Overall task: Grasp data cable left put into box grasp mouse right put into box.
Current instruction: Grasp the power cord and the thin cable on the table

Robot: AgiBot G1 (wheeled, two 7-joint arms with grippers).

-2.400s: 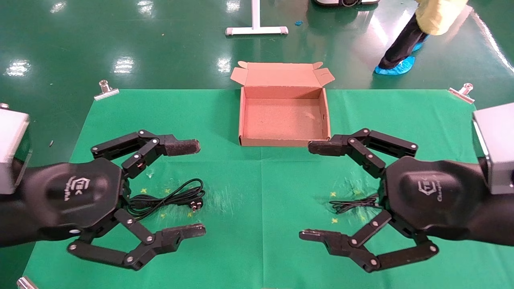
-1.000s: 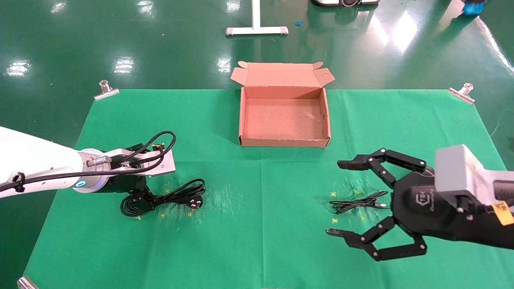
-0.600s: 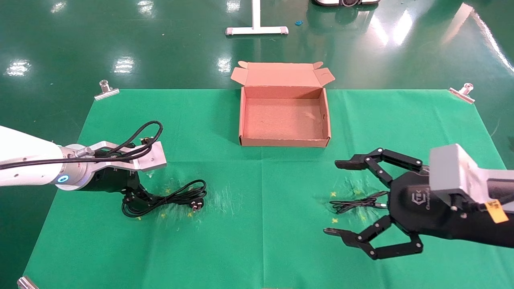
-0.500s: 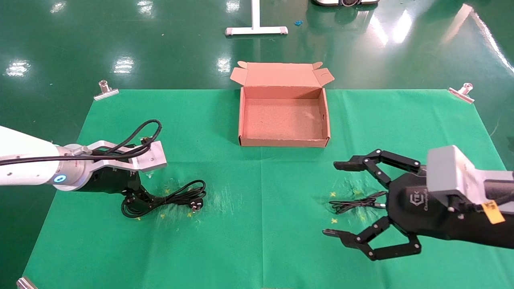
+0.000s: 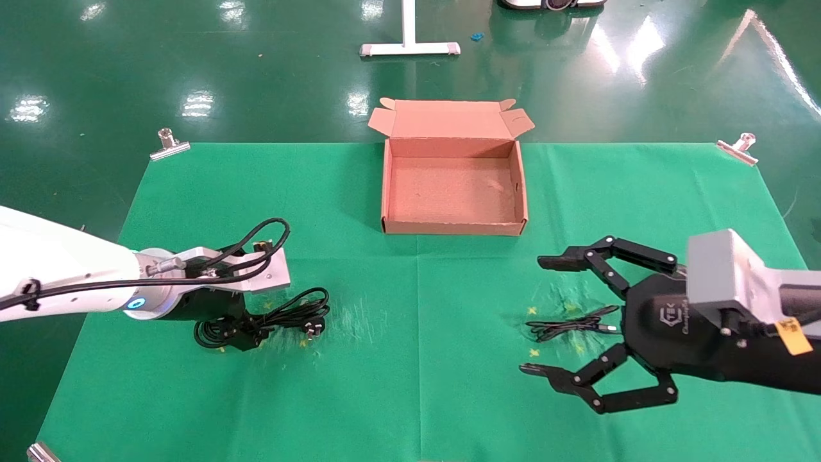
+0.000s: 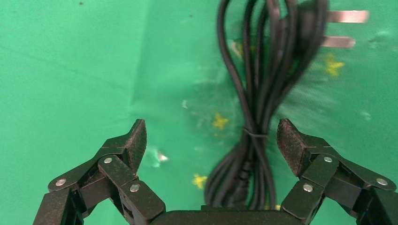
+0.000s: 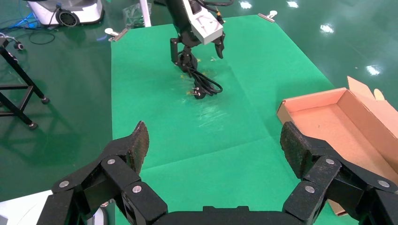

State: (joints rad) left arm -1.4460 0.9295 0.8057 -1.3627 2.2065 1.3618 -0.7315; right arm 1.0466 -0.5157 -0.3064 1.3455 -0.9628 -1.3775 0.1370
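The left gripper [image 6: 211, 140] sat low over the cable [image 6: 260, 93], fingers [image 6: 293, 143] apart astride it, the bundle running lengthwise between them.

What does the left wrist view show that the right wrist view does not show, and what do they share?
Only the left wrist view shows the metal prongs of the plug and the thin tie around the thick black looped power cable, with the left gripper open astride it. Only the right wrist view shows the open brown cardboard box, the silver clips and the open right gripper. Both show the cable and the green cloth.
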